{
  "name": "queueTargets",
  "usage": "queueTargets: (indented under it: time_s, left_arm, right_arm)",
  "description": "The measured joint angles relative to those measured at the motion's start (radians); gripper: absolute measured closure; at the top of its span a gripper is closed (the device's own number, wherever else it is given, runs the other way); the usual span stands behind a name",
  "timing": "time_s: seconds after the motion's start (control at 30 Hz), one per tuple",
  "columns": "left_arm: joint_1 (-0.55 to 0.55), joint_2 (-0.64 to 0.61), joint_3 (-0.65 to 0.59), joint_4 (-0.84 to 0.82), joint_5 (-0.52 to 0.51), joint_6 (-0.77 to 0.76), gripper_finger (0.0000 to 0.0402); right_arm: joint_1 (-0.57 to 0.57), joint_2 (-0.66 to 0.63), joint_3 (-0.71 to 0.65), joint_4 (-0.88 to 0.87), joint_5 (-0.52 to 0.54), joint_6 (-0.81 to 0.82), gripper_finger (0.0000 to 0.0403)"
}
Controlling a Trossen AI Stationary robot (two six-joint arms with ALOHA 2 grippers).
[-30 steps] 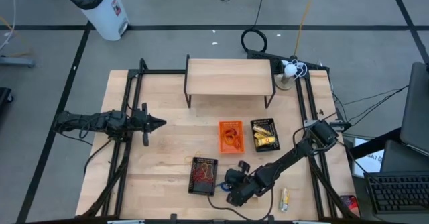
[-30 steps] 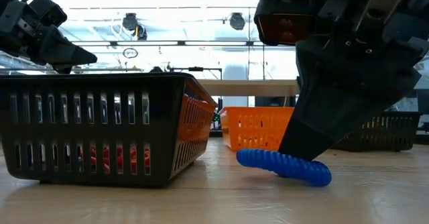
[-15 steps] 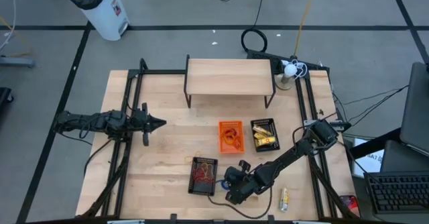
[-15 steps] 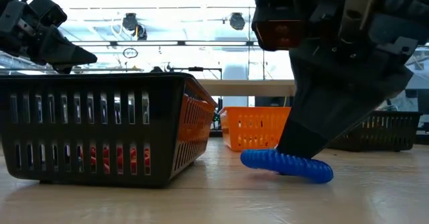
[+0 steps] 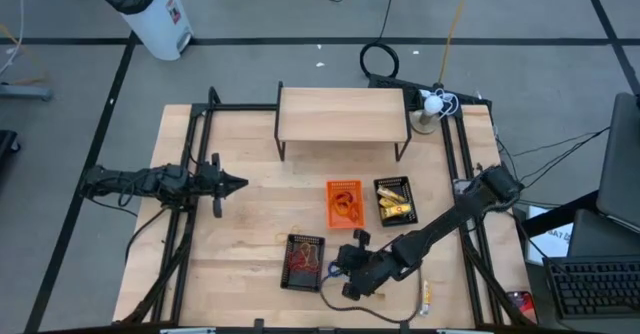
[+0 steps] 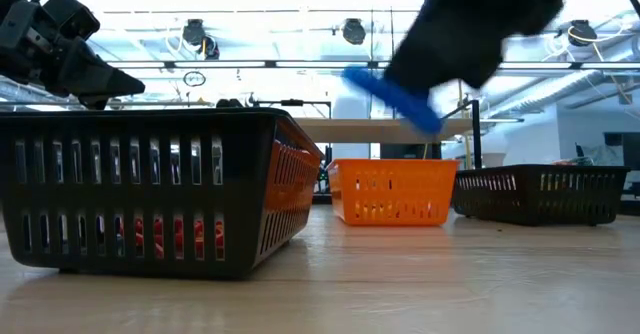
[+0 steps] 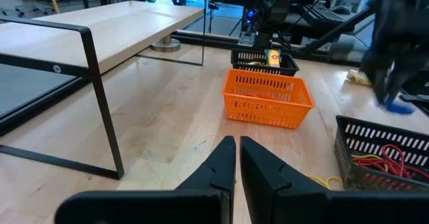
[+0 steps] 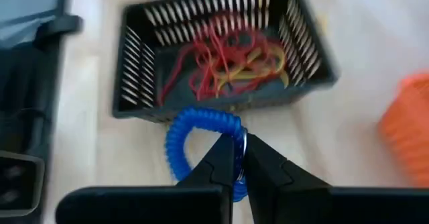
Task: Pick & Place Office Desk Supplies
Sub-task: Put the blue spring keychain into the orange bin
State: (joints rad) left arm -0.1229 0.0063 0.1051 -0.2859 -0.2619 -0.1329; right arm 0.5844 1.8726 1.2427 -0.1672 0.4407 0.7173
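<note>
Right gripper (image 8: 236, 158) is clamped shut on a blue coil loop (image 8: 191, 131), a springy spiral ring, pinched at its rim between the two dark fingertips (image 8: 221, 158). In the low view the blue coil (image 6: 392, 97) is lifted clear off the table, hanging tilted under the blurred dark gripper, above the level of the basket rims. In the high view the right gripper (image 5: 349, 277) sits just beside the black basket (image 5: 304, 261), on its side toward the table's right edge, with the coil showing as a small blue spot (image 5: 333, 270) touching the gripper tip.

The black basket (image 8: 218, 46) holds a tangle of red, orange and yellowish rubber bands (image 8: 231, 62); right wrist view has the coil hanging near the basket's wall, outside it. An orange basket (image 5: 343, 203) stands farther from the black basket toward the wooden shelf (image 5: 342, 114), and a second dark basket (image 5: 394, 200) with yellow packets (image 5: 396, 204) is just beside the orange one. One yellow packet (image 5: 424, 296) lies loose on the table near the front edge, beyond the right arm from the black basket. A thin yellow band (image 7: 323, 181) lies on the table by the black basket's corner.

Left gripper (image 7: 237, 158) hovers well apart from the black basket, toward the table's left side, fingers closed together, holding nothing.
</note>
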Motion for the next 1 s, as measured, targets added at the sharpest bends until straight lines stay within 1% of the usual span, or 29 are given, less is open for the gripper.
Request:
queueTargets:
  time_s: [0.1,0.2,0.27,0.4,0.47,0.5,0.57,0.63,0.7,0.73,0.8,0.9,1.0]
  left_arm:
    - [0.0,0.0,0.0,0.0,0.0,0.0,0.038]
    - [0.0,0.0,0.0,0.0,0.0,0.009,0.038]
    - [0.0,0.0,0.0,0.0,0.0,0.024,0.038]
    - [0.0,0.0,0.0,0.0,0.0,0.027,0.038]
    - [0.0,0.0,0.0,0.0,0.0,0.027,0.038]
    - [0.0,0.0,0.0,0.0,0.0,0.027,0.038]
    - [0.0,0.0,0.0,0.0,0.0,0.026,0.038]
    - [0.0,0.0,0.0,0.0,0.0,0.022,0.038]
    - [0.0,0.0,0.0,0.0,-0.001,0.023,0.038]
    - [0.0,0.0,0.0,0.0,-0.001,0.027,0.038]
    - [0.0,0.0,0.0,0.0,-0.001,0.037,0.038]
    - [0.0,0.0,0.0,0.0,-0.001,0.049,0.038]
    - [0.0,0.0,0.0,0.0,-0.001,0.051,0.038]
  right_arm:
    - [0.001,-0.071,-0.001,0.044,0.005,-0.109,0.0396]
    - [-0.003,-0.146,-0.001,0.123,0.013,-0.258,0.0396]
    - [-0.017,-0.198,0.002,0.147,0.015,-0.339,0.0396]
    - [-0.08,-0.29,-0.011,0.111,0.026,-0.454,0.0396]
    - [-0.132,-0.346,-0.056,0.145,-0.004,-0.499,0.0396]
    - [-0.164,-0.375,-0.089,0.192,-0.043,-0.52,0.0396]
    - [-0.229,-0.44,-0.196,0.355,-0.149,-0.555,0.0396]
    - [-0.293,-0.5,-0.332,0.571,-0.244,-0.579,0.0396]
    - [-0.345,-0.565,-0.469,0.763,-0.308,-0.592,0.0396]
    - [-0.366,-0.604,-0.536,0.833,-0.316,-0.597,0.0396]
    - [-0.4,-0.691,-0.652,0.897,-0.296,-0.597,0.0396]
    - [-0.428,-0.83,-0.793,0.901,-0.229,-0.584,0.0396]
    - [-0.422,-0.963,-0.901,0.959,-0.202,-0.599,0.0396]
